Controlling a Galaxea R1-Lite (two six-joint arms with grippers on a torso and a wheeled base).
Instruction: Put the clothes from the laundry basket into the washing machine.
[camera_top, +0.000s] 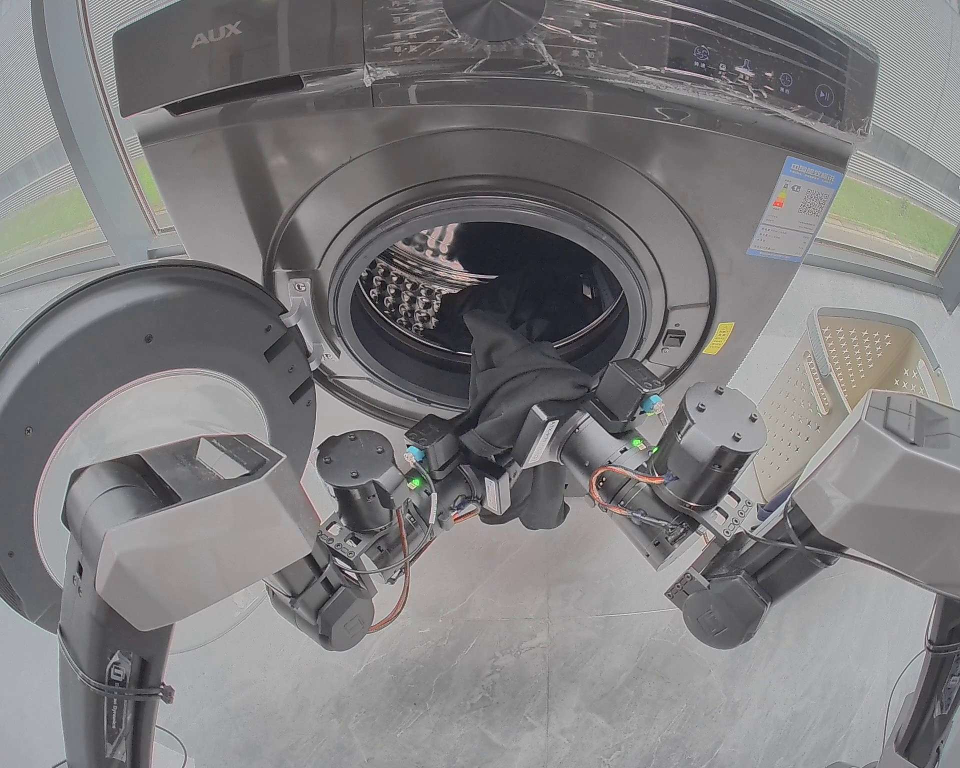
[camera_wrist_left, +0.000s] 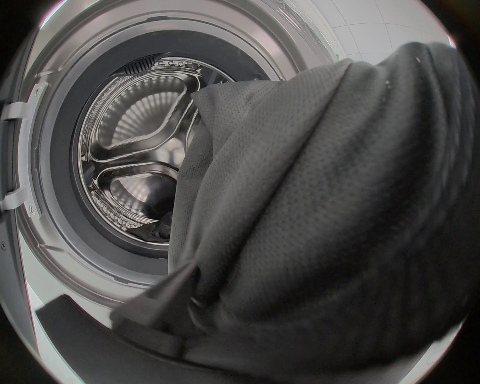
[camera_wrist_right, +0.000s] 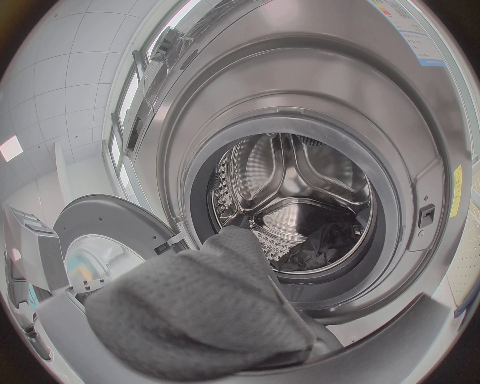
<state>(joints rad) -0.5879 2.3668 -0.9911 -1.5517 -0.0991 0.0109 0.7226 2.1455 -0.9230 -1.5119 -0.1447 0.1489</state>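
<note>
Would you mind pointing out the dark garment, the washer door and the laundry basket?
dark garment (camera_top: 515, 375): head view, bunched middle.
washer door (camera_top: 150, 320): head view, grey rim.
laundry basket (camera_top: 880, 355): head view, perforated wall.

You have a pale grey tiled floor (camera_top: 560, 650) underneath. Behind, you see green grass (camera_top: 890, 215) through the glass on either side and a grey window post (camera_top: 85, 130) at the left. Overhead, white ceiling panels (camera_wrist_right: 60, 75) hold a lit square lamp (camera_wrist_right: 10, 148).

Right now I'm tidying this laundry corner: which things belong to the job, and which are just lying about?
Job: dark grey mesh garment, silver front-loading washing machine, its open round door, dark clothes in the drum, beige perforated laundry basket.
Lying about: blue-and-white label sticker, small yellow sticker, on the machine's front.
</note>
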